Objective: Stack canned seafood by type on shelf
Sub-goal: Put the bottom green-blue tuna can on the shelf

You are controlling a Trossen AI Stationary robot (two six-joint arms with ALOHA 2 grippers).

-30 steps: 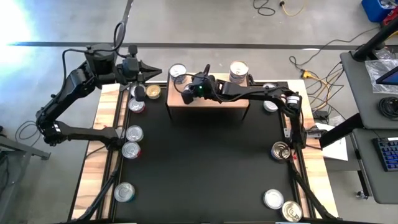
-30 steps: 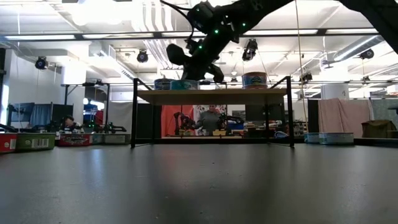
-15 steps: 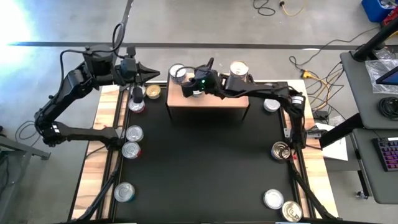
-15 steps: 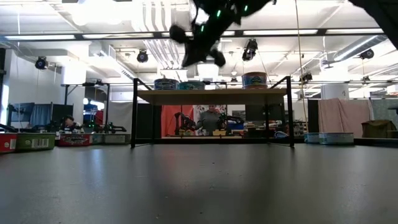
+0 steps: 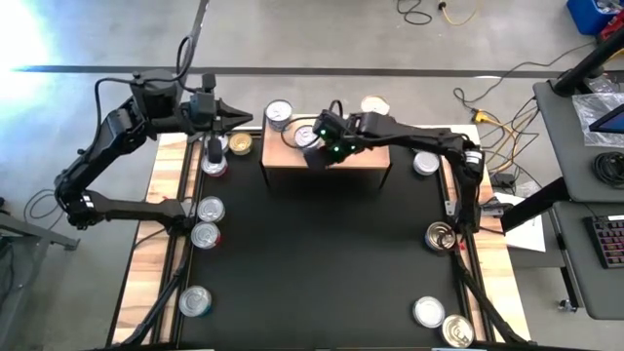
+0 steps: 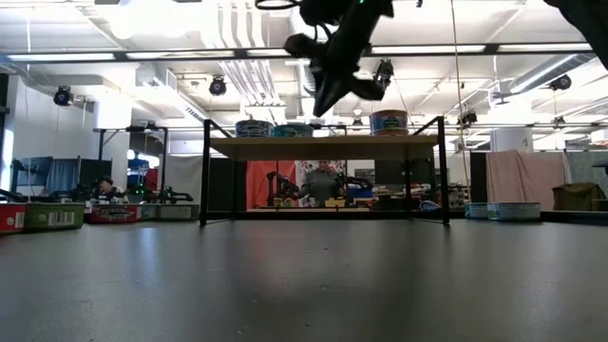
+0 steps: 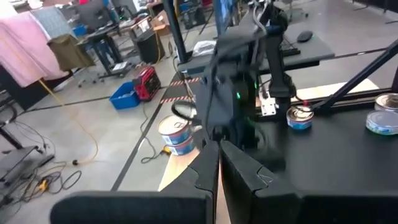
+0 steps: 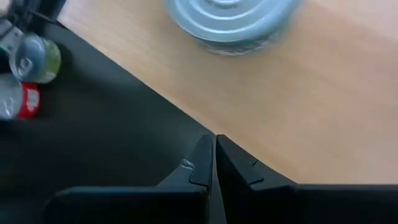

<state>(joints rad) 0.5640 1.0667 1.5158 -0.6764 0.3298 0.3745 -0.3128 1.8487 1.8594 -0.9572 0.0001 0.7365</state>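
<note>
The shelf (image 5: 341, 168) stands at the far middle of the black mat, its light wood top (image 8: 323, 106) on thin black legs (image 6: 205, 176). On it rest tins of canned seafood: one at the far left corner (image 5: 279, 113), one beside it (image 5: 299, 136), and a stack at the far right (image 5: 373, 105). My right gripper (image 5: 314, 158) hovers shut above the shelf's near left part, tilted downward, its tips (image 8: 214, 146) over the shelf's edge with a silver-topped tin (image 8: 230, 18) ahead. My left gripper (image 5: 246, 117) hangs shut in the air beyond the mat's far left corner, holding nothing.
Loose tins lie around the mat: a gold-topped one (image 5: 239, 144) and a red one (image 5: 214, 164) left of the shelf, more down the left edge (image 5: 207, 220) (image 5: 195, 300), others along the right edge (image 5: 424, 164) (image 5: 441, 236) (image 5: 429, 312). The mat's middle (image 5: 322, 263) is bare.
My right gripper has risen from just above the shelf's left part and swung toward the table's right and near side, tipping to point more steeply down. It has stayed shut. The tin beside the far left one on the shelf has shifted a little to the right; the others have kept their places.
</note>
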